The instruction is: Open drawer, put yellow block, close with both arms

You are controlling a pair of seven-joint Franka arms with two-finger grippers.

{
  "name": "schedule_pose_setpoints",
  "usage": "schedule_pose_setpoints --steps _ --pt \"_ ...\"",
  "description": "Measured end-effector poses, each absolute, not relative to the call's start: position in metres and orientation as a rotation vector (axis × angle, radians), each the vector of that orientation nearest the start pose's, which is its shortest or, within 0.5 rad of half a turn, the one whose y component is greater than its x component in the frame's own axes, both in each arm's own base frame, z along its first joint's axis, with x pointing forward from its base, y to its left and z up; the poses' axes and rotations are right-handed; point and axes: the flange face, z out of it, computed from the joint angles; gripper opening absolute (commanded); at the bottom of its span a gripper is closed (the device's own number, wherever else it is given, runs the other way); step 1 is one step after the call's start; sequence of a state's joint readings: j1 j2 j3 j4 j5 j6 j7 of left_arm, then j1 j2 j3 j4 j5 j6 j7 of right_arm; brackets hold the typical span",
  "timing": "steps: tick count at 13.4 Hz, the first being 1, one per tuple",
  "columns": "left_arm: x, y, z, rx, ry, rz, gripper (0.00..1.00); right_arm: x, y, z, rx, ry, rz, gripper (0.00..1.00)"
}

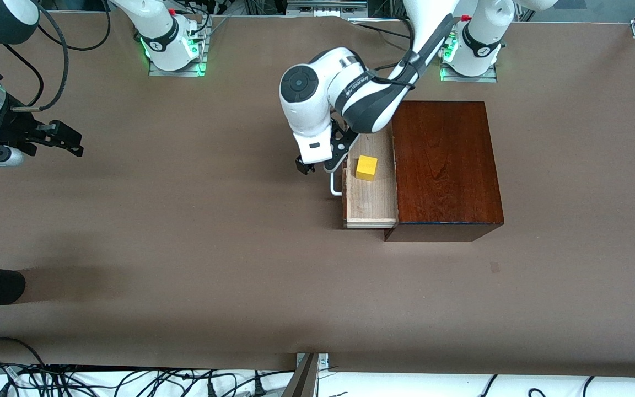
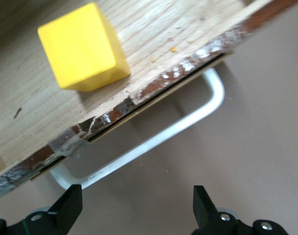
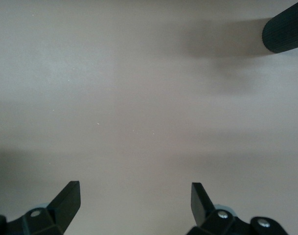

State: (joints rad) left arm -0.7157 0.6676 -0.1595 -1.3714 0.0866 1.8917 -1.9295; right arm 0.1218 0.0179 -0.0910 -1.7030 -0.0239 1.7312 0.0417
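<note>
Front view shows the glossy dark mahogany rectangular box (image 1: 443, 165) standing on the brown table (image 1: 185, 248) toward the left arm's end, with its pale light-wood drawer (image 1: 370, 207) pulled partly out toward the right arm's end. The small bright yellow cube (image 1: 366, 167) sits on the drawer's floor, near the dark reddish-brown drawer front (image 1: 344, 190) and clear of the walls. The white U-shaped bar handle (image 1: 335, 187) juts from that front.

The left arm, white with dark grey joint bands, reaches from its green-lit base down to the drawer front, and the left gripper (image 1: 320, 165) hangs just outside the handle, over bare table. In the left wrist view its black fingers (image 2: 68, 205) stand wide apart with nothing between them; the handle (image 2: 188, 120) lies just ahead of the tips, not touched, and the yellow cube (image 2: 82, 46) rests on the light wood just inside the front.

The right gripper (image 1: 66, 140) waits high over the table at the right arm's end, well apart from the box. The right wrist view shows its fingers (image 3: 65, 200) spread wide and empty above plain brown table, with a dark rounded object (image 3: 286, 32) at the edge.
</note>
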Motion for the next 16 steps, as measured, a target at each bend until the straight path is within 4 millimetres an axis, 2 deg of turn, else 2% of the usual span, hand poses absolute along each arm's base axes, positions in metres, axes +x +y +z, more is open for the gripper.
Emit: schedule_pose_setpoints --steps 2,3,10,11,12,15,16 --pt "0.477 -0.528 0.296 -2.544 -1.554 0.073 1.00 0.569 0.016 0.566 -3.166 0.017 -0.017 1.00" --pt "0.478 -0.527 0.293 -2.535 -1.559 0.074 1.00 0.569 0.015 0.566 -3.166 0.022 -0.018 1.00" --pt "0.487 -0.525 0.302 -2.539 -1.586 0.064 1.00 0.571 -0.003 0.581 -3.165 0.074 -0.067 1.00" --pt "0.486 -0.528 0.307 -2.551 -1.588 0.066 0.95 0.571 -0.005 0.583 -3.164 0.078 -0.073 1.00" --pt "0.486 -0.533 0.315 -2.569 -1.591 0.067 0.77 0.571 -0.005 0.585 -3.164 0.078 -0.075 1.00" --pt "0.484 -0.544 0.331 -2.611 -1.586 0.075 0.00 0.570 -0.005 0.586 -3.164 0.078 -0.073 1.00" --pt "0.482 -0.545 0.331 -2.624 -1.565 0.079 0.00 0.570 -0.005 0.586 -3.164 0.078 -0.072 1.00"
